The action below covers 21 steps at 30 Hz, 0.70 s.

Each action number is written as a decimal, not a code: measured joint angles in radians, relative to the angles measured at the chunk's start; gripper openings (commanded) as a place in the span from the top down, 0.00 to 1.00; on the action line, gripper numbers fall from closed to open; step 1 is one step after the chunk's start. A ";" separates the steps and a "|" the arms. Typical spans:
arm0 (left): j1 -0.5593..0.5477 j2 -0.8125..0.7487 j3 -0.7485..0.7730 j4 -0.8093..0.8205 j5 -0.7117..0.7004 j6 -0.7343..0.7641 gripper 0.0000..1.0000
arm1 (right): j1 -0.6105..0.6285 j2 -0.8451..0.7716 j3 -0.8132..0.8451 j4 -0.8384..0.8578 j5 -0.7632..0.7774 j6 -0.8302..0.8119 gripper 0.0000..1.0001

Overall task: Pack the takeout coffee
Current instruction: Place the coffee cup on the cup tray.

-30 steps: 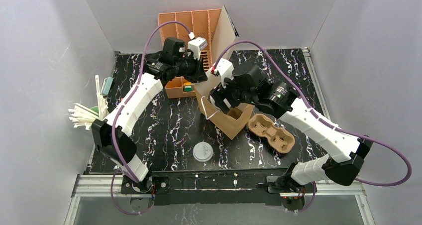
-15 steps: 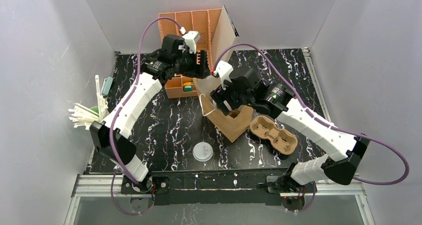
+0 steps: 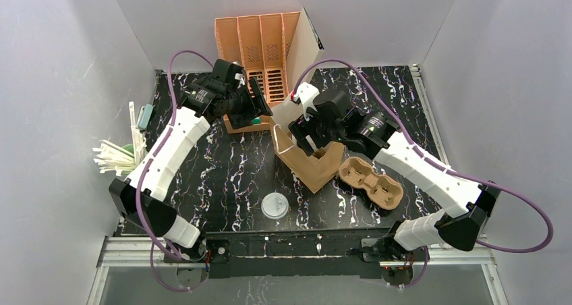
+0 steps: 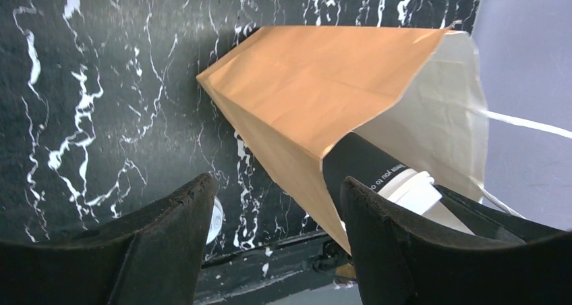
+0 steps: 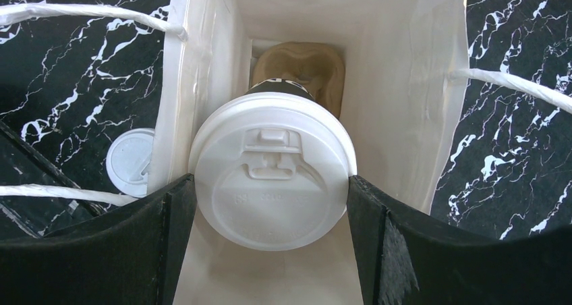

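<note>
The right tool (image 5: 272,200) pinches the white-lidded cup (image 5: 272,170) by its sides, inside the open bag (image 5: 411,82) on the surface (image 5: 512,116). The left tool (image 4: 276,204) hangs spread and empty beside the bag.

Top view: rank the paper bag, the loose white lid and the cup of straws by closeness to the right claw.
1. The paper bag, mid-table: the right claw, gripping the coffee cup, is at its mouth.
2. The loose white lid, toward the near table edge, left of the bag.
3. The cup of straws, at the far left edge.
</note>
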<state>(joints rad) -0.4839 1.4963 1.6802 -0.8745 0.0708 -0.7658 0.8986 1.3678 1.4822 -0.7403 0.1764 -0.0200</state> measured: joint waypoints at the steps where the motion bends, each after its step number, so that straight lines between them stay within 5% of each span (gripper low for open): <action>1: 0.000 0.000 -0.009 -0.004 0.002 -0.014 0.33 | 0.000 0.000 0.000 0.000 -0.001 0.002 0.42; 8: 0.000 0.019 -0.058 0.028 0.027 -0.082 0.38 | 0.000 0.000 0.000 0.000 -0.009 0.002 0.42; 11: 0.000 0.029 -0.086 0.066 0.038 -0.104 0.74 | 0.000 0.000 0.000 -0.001 -0.012 0.002 0.43; 14: 0.000 0.041 -0.093 0.113 0.053 -0.113 0.99 | 0.000 0.000 0.000 -0.002 -0.012 0.002 0.43; 21: -0.003 0.040 -0.103 0.166 0.046 -0.059 1.00 | 0.000 0.002 0.009 -0.018 -0.011 0.006 0.43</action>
<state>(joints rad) -0.4866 1.5360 1.5768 -0.7086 0.1165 -0.8246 0.8986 1.3701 1.4914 -0.7586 0.1654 -0.0139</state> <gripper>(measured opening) 0.018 0.840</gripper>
